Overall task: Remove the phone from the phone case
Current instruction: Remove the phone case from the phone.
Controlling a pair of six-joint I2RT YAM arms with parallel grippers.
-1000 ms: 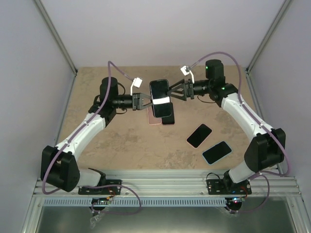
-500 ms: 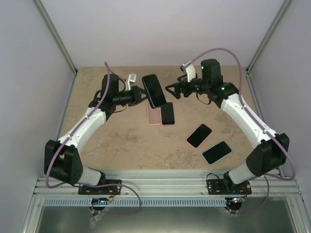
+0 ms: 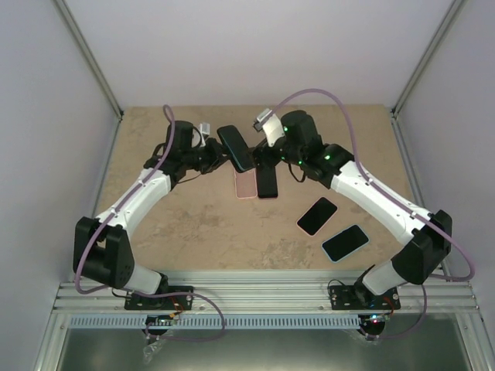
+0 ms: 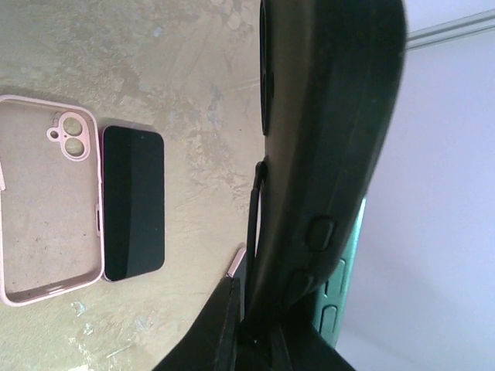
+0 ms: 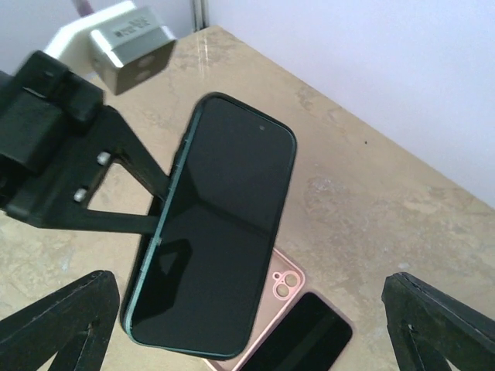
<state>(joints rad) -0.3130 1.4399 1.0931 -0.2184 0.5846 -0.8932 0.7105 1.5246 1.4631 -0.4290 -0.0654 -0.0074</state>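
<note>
- Nearest me, two phones lie well apart from the work: a blue-edged phone point(image 3: 345, 242) and a black phone point(image 3: 317, 216)
- Mid-table, one empty pink case point(image 3: 245, 184) touches a third phone point(image 3: 267, 182), a pair that looks finished with
- Beyond, the left gripper point(image 3: 219, 157) is clamped on the cased phone point(image 3: 234, 148), holding it aloft, probably so the right gripper point(image 3: 263, 158), jaws wide apart, can strip it; four phones in all

A beige, stone-patterned counter point(image 3: 193, 224) is seen, enclosed by pale walls on three sides. Four things lie flat on it. Near the middle, an empty pink case point(image 3: 244, 188) is laid open side up, with a black phone point(image 3: 267, 185) placed screen up just beside it, edge to edge. Toward the right, well apart from that pair, a second black phone point(image 3: 317, 216) is set at an angle, and a phone in a light-blue case point(image 3: 345, 242) lies near it.
</note>
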